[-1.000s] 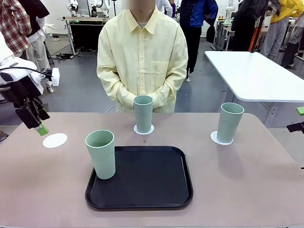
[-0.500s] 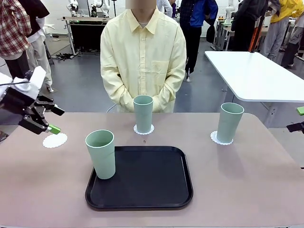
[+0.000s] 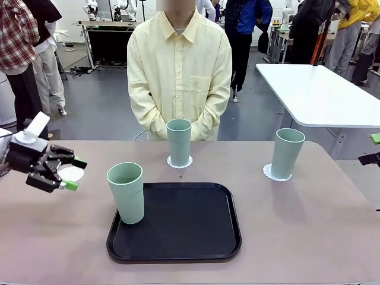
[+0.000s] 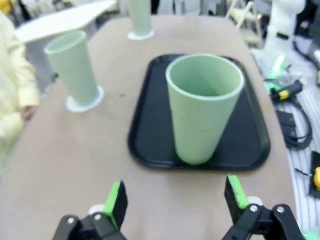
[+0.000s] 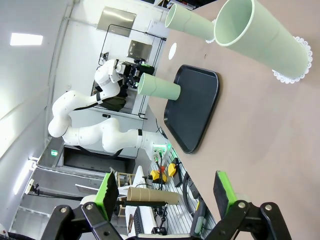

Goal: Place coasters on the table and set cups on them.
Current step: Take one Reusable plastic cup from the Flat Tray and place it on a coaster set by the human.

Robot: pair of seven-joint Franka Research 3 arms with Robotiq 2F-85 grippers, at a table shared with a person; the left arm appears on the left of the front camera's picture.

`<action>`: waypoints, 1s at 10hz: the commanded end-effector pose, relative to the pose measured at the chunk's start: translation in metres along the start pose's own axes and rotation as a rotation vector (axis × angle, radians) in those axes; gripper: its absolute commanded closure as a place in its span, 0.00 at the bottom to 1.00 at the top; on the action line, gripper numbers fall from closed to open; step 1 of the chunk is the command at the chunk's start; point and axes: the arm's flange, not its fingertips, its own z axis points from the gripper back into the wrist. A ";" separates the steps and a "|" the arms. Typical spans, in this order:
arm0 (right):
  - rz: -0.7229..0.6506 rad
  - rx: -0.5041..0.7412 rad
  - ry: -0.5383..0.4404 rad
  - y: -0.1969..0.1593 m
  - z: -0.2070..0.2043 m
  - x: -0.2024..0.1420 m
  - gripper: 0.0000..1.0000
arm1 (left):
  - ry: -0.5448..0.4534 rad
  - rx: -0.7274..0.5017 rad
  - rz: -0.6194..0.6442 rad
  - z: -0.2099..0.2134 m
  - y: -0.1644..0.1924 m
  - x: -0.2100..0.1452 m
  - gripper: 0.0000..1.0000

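Note:
Three mint-green cups show. One cup (image 3: 126, 193) stands on the left edge of the black tray (image 3: 190, 228). A second cup (image 3: 179, 141) rests on a coaster (image 3: 179, 162) in front of the person. The third cup (image 3: 287, 152) rests on a coaster (image 3: 276, 174) at the right. A bare coaster (image 3: 70, 173) lies on the table (image 3: 297, 237) at the left, partly behind my left gripper (image 3: 75, 174). That gripper is open and lies level, pointing at the tray cup (image 4: 202, 110), a short way from it. My right gripper (image 5: 165, 192) is open and holds nothing, at the table's right edge (image 3: 373, 149).
A person in a pale yellow shirt (image 3: 178, 71) stands at the far edge with hands clasped. A white table (image 3: 314, 92) stands behind at the right. Most of the tray's surface is bare, as is the tabletop nearest the camera.
My left gripper has come down and swung from pointing downward to lying level, facing the cup on the tray. The cups, coasters and right gripper have not moved.

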 end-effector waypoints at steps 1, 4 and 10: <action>-0.005 0.000 0.001 0.002 0.000 0.000 0.00 | -0.030 -0.046 0.012 -0.009 0.005 -0.009 0.00; -0.005 0.000 0.001 0.002 0.000 0.000 0.00 | -0.067 -0.085 -0.074 -0.024 -0.003 -0.012 0.00; -0.005 0.000 0.001 0.002 0.000 0.000 0.00 | -0.010 -0.093 -0.005 -0.023 -0.005 -0.011 0.00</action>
